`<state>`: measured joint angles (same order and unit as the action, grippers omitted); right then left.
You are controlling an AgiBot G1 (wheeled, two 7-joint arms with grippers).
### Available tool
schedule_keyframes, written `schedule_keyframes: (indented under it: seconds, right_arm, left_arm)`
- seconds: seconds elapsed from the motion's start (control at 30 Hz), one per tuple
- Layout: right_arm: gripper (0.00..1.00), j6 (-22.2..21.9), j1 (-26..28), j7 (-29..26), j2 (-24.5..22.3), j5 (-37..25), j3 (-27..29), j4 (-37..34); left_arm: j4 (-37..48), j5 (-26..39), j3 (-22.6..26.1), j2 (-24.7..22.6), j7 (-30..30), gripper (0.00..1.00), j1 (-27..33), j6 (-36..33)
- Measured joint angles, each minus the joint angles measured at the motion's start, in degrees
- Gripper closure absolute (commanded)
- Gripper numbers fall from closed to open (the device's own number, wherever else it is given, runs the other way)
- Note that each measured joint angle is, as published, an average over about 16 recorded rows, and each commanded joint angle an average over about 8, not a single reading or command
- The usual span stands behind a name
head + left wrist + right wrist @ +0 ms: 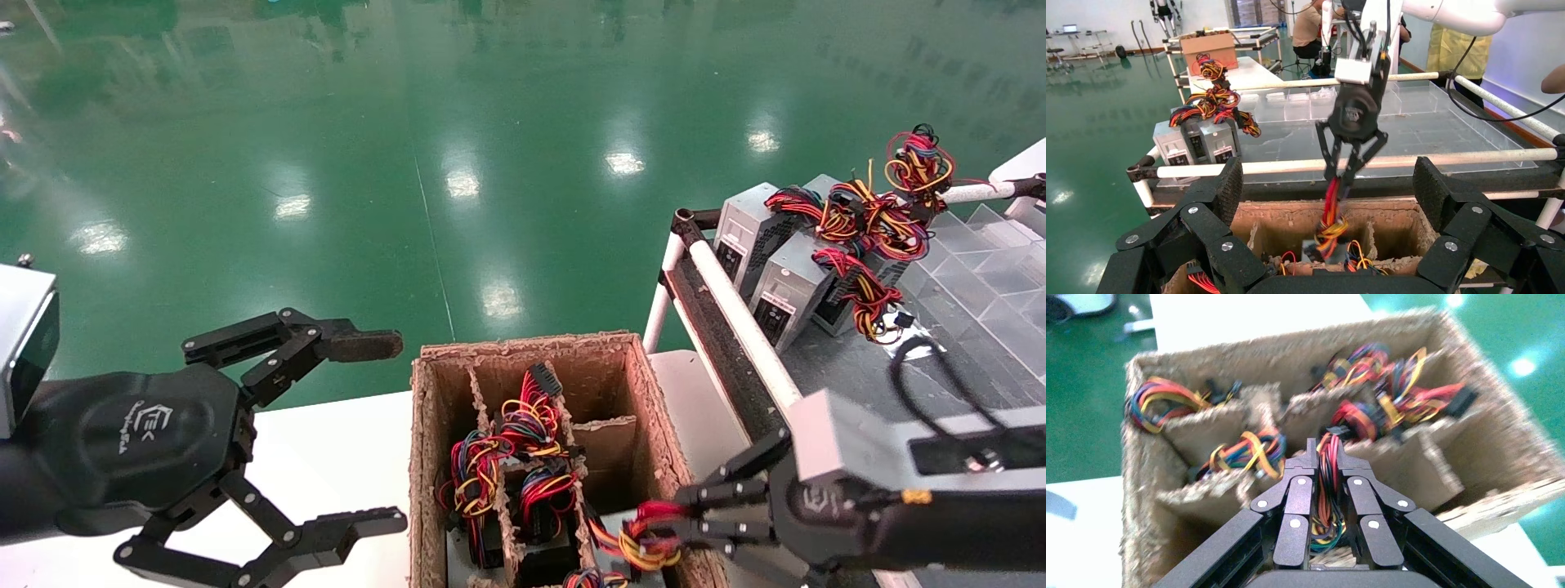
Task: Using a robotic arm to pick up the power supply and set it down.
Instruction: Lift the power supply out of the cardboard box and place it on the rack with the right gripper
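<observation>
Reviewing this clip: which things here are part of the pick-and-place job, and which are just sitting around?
In the job:
- right gripper, fingers shut on a wire bundle
- power supply on that bundle, at the cardboard divider box

Lying about:
- left gripper, open beside the box
- power supplies on the rack
- clear tray

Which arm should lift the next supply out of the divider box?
Right. The right gripper is already shut on a bundle of red, yellow and orange wires above the brown cardboard divider box. The left gripper hangs open beside it, holding nothing.
</observation>
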<state>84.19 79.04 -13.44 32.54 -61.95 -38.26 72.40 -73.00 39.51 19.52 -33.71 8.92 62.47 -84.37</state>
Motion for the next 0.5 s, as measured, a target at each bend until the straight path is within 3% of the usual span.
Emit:
schedule_keyframes:
  seconds: [0.5]
  right_arm:
    - [1.0, -8.1, -0.3, 3.0, -4.1, 9.4, 7.9, 1.5]
  left_arm:
    - [0.0, 0.0, 0.0, 0.0, 0.0, 0.0, 0.0, 0.0]
